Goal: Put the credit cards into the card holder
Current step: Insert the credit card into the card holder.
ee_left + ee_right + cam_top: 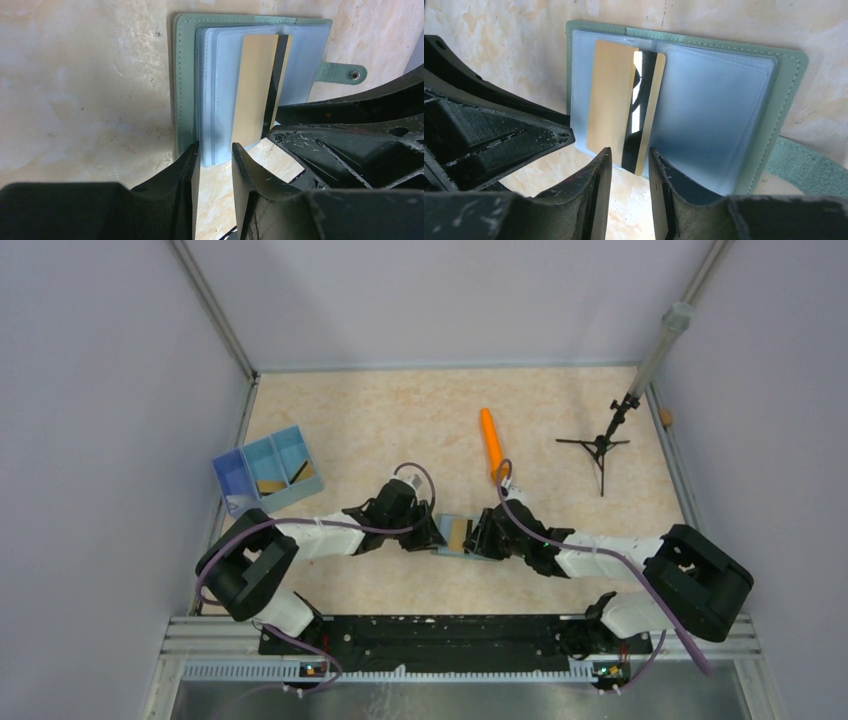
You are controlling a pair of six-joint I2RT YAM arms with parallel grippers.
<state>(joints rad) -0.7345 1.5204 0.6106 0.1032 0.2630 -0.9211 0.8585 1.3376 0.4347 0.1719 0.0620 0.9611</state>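
The card holder (pixel 445 522) lies open on the table between my two grippers, with a grey-green cover (pixel 182 75) and pale blue sleeves inside. A gold credit card (pixel 255 85) with a dark stripe lies on the sleeves, its near end close to the sleeve edge. My left gripper (pixel 215 146) stands part open, its tips straddling the edge of the blue sleeves, and table shows through the gap. My right gripper (pixel 629 151) is part open too, with the striped end of the card (pixel 611 100) just ahead of its tips. More gold cards (pixel 270 485) lie in the blue tray.
The blue three-compartment tray (pixel 262 470) stands at the far left by the wall. An orange cylinder (pixel 491 440) lies beyond the right gripper (pixel 480 538). A black tripod stand (pixel 600 445) is at the back right. The holder's strap with stud (pixel 342 74) sticks out sideways.
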